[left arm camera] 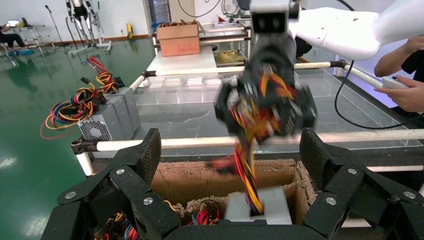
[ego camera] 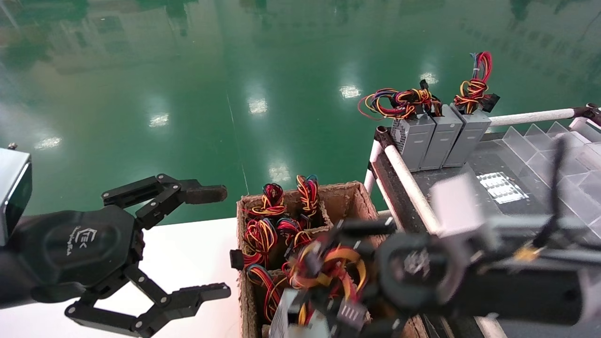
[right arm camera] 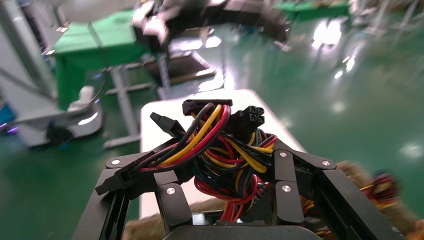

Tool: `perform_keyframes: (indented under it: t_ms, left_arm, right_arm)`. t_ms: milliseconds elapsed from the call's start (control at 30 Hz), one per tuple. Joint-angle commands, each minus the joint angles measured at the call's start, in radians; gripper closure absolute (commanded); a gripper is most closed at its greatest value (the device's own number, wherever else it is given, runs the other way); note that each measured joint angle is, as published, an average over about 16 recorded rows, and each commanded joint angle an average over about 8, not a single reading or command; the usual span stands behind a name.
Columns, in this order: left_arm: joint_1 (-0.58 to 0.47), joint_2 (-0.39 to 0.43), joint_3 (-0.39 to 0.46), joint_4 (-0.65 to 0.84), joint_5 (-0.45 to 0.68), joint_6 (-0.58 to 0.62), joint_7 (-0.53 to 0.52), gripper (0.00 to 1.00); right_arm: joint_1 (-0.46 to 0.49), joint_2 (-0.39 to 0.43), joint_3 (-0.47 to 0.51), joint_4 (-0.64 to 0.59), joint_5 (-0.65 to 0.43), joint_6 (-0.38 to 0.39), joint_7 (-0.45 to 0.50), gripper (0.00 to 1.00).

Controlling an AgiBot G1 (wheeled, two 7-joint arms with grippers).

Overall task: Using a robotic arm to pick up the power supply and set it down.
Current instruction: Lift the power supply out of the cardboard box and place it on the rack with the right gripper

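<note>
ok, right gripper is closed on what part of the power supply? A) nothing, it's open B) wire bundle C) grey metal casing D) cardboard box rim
B: the right gripper has its fingers shut around the wire bundle, with the power supply hanging below over the cardboard box.

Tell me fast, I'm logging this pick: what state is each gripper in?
Left gripper: open, empty, hovering over the white table.
Right gripper: shut on the power supply's wire bundle, above the cardboard box.
</note>
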Motion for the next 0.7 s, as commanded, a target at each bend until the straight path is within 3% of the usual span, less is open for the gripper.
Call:
perform_keyframes:
  t_ms: [33,400,700]
  left_arm:
    - [0.000,0.000,0.000,0.000,0.000,0.000,0.000,0.00]
    - [0.000,0.000,0.000,0.000,0.000,0.000,0.000,0.00]
    - [0.000,0.000,0.000,0.000,0.000,0.000,0.000,0.00]
  right_arm:
    - [-0.003,0.013,0.022,0.000,0.028,0.006,-0.005,1.00]
    - [0.030,0.096,0.144,-0.075,0.144,0.043,-0.033,1.00]
    - [0.110,0.145,0.178,-0.234,0.096,0.067,-0.105,1.00]
